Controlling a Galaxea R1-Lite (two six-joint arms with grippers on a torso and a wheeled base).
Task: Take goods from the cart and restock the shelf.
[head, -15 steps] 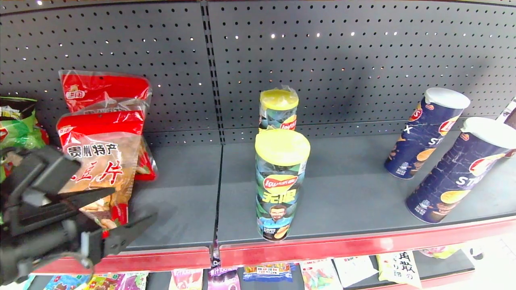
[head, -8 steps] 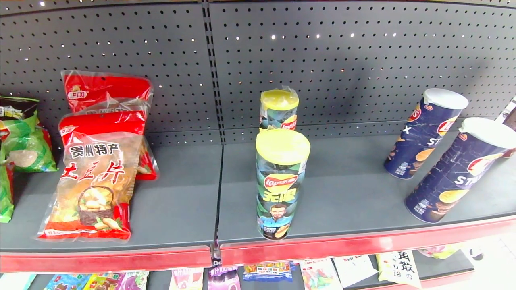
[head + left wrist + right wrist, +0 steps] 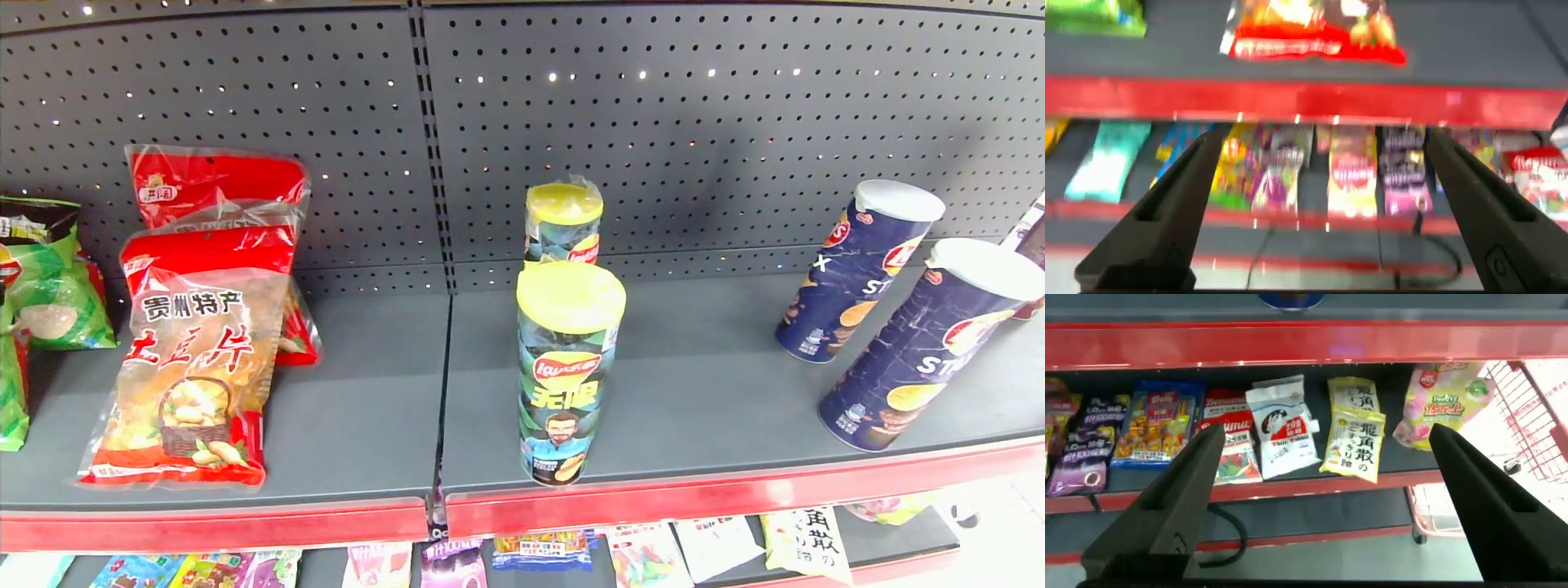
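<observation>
Wide open and empty, the left gripper [image 3: 1324, 135] hangs low in front of the red front edge of the shelf [image 3: 1306, 102]. It faces the little snack bags [image 3: 1282, 171] on the lower shelf [image 3: 1127, 208]. One second ago it was up by the front left part of the shelf, right next to the red bag. Now it has dropped down and pulled away.

The red bag [image 3: 196, 359] lies on the shelf near the front left edge, with nothing holding it. A second red bag [image 3: 216, 184] is right behind it. I think this means the red bag is put away and that bit of the job is done.

Down low too, the right gripper [image 3: 1327, 431] is wide open with nothing in it. The red wire cart [image 3: 1539, 408] shows off to one side, past the end of the lower shelf.

A green can [image 3: 567, 376] with a yellow lid stands at the front edge in the middle. Another green can [image 3: 563, 224] stands behind it by the back wall [image 3: 694, 147]. Two blue cans [image 3: 857, 269] stand near the right end. Green bags [image 3: 49, 286] sit at the left end.

The shelf has bare spots on both sides of the green can. I think the next thing to do is go to the cart and pick up something new.
</observation>
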